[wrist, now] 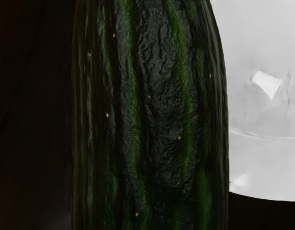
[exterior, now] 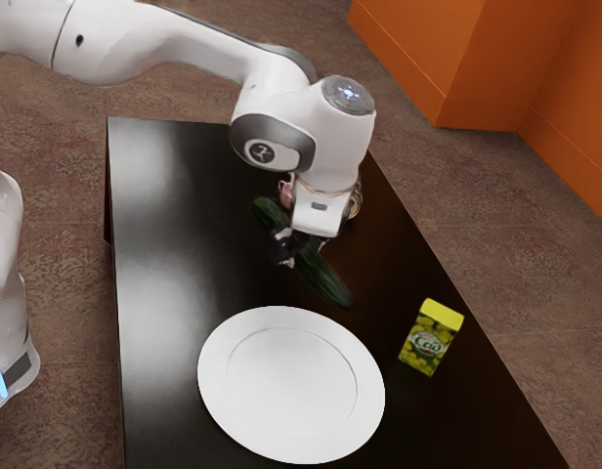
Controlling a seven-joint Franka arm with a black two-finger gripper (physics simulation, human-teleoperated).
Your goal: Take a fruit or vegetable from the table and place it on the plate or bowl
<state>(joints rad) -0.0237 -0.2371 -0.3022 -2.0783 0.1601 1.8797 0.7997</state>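
Black worktop (exterior: 174,225) beneath us: we are holding the cucumber (exterior: 330,278), claw (exterior: 293,252) clamping it; next, we judge, comes swinging over the plate (exterior: 291,384) and releasing.

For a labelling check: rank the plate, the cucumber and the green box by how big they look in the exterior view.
Largest: white plate, by far.
Next: cucumber, long and thin, partly covered.
Smallest: green box.
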